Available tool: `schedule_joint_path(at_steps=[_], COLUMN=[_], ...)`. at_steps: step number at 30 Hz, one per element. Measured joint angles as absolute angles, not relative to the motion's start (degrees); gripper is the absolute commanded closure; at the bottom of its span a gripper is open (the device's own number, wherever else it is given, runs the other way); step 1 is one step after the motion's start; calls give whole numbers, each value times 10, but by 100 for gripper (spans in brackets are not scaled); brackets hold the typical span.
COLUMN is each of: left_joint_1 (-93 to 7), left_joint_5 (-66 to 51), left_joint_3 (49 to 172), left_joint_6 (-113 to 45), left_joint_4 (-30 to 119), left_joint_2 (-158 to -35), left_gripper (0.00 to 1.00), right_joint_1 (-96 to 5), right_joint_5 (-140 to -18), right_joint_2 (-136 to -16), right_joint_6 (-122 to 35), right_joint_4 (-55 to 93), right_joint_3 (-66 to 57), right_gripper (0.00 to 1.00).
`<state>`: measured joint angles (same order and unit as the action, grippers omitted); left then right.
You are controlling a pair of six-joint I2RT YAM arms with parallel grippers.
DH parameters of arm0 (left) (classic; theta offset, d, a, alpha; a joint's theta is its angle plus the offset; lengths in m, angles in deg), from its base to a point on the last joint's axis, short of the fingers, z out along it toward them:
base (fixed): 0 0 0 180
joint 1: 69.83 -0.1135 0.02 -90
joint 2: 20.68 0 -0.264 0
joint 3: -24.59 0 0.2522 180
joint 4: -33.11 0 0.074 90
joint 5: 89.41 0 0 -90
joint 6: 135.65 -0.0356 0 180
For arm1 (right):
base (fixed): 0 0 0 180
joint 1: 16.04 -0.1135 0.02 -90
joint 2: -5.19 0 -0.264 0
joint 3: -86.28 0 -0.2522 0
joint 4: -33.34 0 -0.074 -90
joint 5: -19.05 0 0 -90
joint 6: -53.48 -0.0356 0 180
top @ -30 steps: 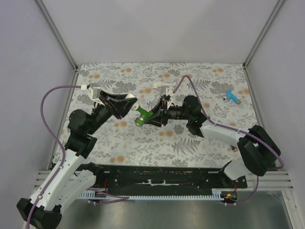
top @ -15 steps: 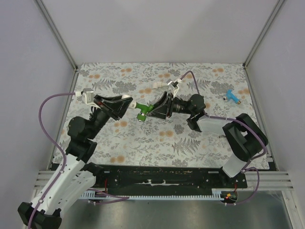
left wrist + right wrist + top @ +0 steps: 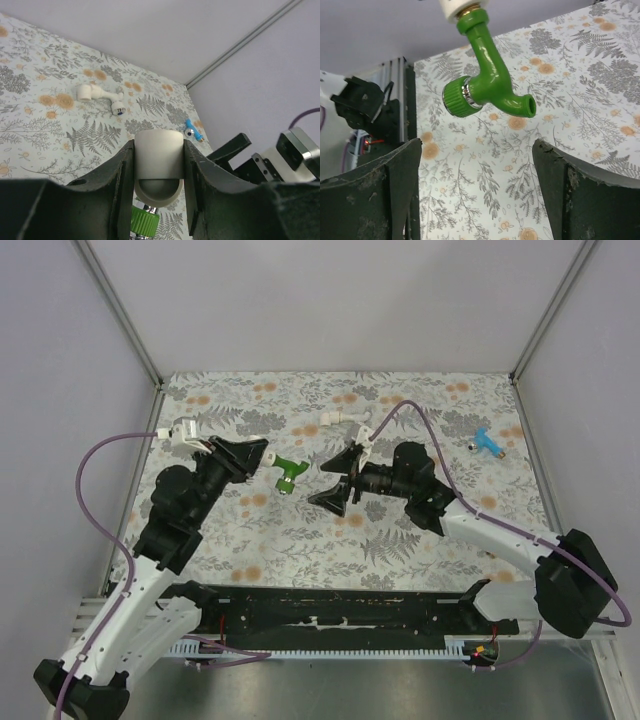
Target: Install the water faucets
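The bright green water faucet (image 3: 288,472) hangs in the air, its threaded end in a white elbow fitting (image 3: 159,150). My left gripper (image 3: 262,455) is shut on that fitting, one finger on each side. From the left wrist only the faucet's green collar (image 3: 145,222) shows, below the fitting. My right gripper (image 3: 333,478) stands open just right of the faucet, apart from it. In the right wrist view the green faucet (image 3: 487,80) sits above and beyond the wide-spread fingers (image 3: 405,170), with nothing between them. A blue faucet (image 3: 487,443) lies at the far right of the mat.
A white pipe piece with a blue tip (image 3: 340,420) lies on the flowered mat behind the grippers; the left wrist also sees this piece (image 3: 100,95) and the blue faucet (image 3: 191,131). Grey walls close the back and sides. A black rail (image 3: 330,615) runs along the near edge.
My right gripper has opened, let go of the green faucet and drawn back to the right. The left gripper still holds the fitting, now with the faucet hanging from it.
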<state>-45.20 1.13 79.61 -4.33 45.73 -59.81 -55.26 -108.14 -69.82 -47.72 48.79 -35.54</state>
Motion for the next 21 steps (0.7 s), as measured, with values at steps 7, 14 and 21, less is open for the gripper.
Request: schedule_joint_path(at_steps=[7,14,21], left_joint_1=[-452,-452,-452], left_joint_5=[33,38,43], left_joint_3=[805,817,819], left_joint_6=[-26,-17,-8], left_joint_4=[499,522,530], left_joint_2=[-614,-616,-616], left_gripper=[98,98,98], right_joint_1=[-659,-761,-839], right_joint_5=[-931,-775,-617], right_joint_2=[-677,-682,-767], right_joint_6=[-284,-124,1], right_joint_4=[361,360,470], right_joint_3=[-327,-323,-313], right_gripper=[2,2,2])
